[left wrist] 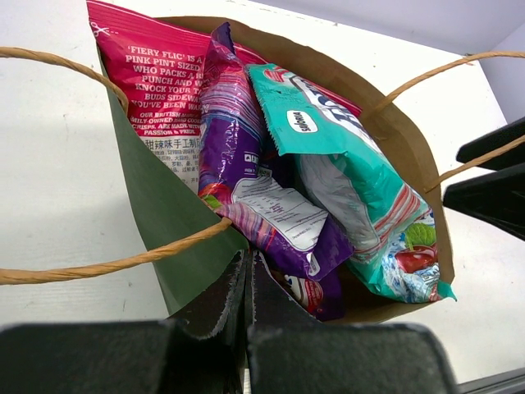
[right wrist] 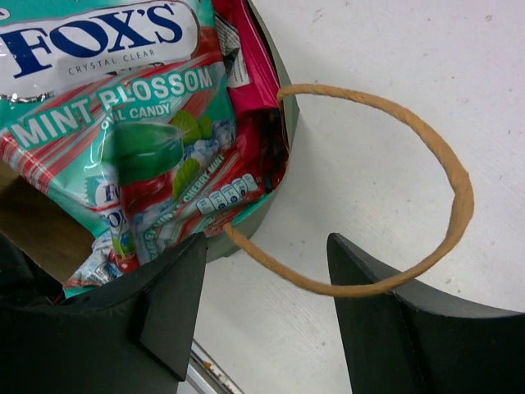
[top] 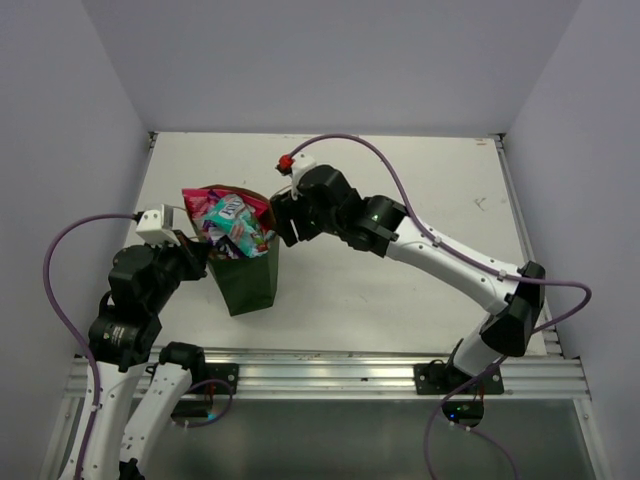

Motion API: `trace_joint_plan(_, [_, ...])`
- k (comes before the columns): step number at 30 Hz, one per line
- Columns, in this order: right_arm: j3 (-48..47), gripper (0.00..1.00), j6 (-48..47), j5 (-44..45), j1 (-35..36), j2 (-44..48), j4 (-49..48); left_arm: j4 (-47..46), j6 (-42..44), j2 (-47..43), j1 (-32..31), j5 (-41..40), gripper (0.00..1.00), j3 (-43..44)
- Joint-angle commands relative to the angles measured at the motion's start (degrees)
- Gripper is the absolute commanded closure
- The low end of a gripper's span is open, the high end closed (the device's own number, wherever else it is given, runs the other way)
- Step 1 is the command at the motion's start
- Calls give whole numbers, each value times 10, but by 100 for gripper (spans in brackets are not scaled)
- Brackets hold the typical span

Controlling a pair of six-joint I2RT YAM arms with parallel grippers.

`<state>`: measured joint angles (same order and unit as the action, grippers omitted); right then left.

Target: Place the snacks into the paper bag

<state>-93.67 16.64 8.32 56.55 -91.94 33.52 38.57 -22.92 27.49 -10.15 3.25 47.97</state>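
Note:
The dark green paper bag [top: 246, 285] stands upright at the table's near left. All the snacks stand inside it and stick out of the top. The red packet [left wrist: 160, 82] is at the back, with the purple packet [left wrist: 246, 164] and the teal mint packet [left wrist: 353, 180] in front. The red-and-white one [left wrist: 310, 291] lies low under the purple one. My left gripper [left wrist: 246, 275] is shut on the bag's near rim [left wrist: 156, 213]. My right gripper [right wrist: 267, 271] is open beside the bag's right side [right wrist: 238, 238], and a tan loop handle [right wrist: 410, 164] hangs between its fingers.
The right gripper's dark fingers [left wrist: 492, 176] show at the right edge of the left wrist view, astride the far handle [left wrist: 435, 74]. The other handle [left wrist: 107, 267] loops out on the left. A metal rail [top: 330, 375] runs along the table's near edge.

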Motion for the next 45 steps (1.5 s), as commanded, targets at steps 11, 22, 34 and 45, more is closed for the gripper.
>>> trace_joint_plan(11, [-34, 43, 20, -7, -11, -68, -65, -28, 3, 6, 0, -17, 100, -12])
trace_joint_plan(22, [-109, 66, 5, -6, -14, -102, -34, -44, 1, 13, 0, -21, 100, -8])
trace_joint_plan(34, [-115, 100, -6, -14, -14, -113, -7, -104, 4, 20, 0, 22, 100, -9])
trace_joint_plan(45, [-212, 100, -59, 42, -14, -89, 58, -195, -3, 87, 0, 142, 100, 27])
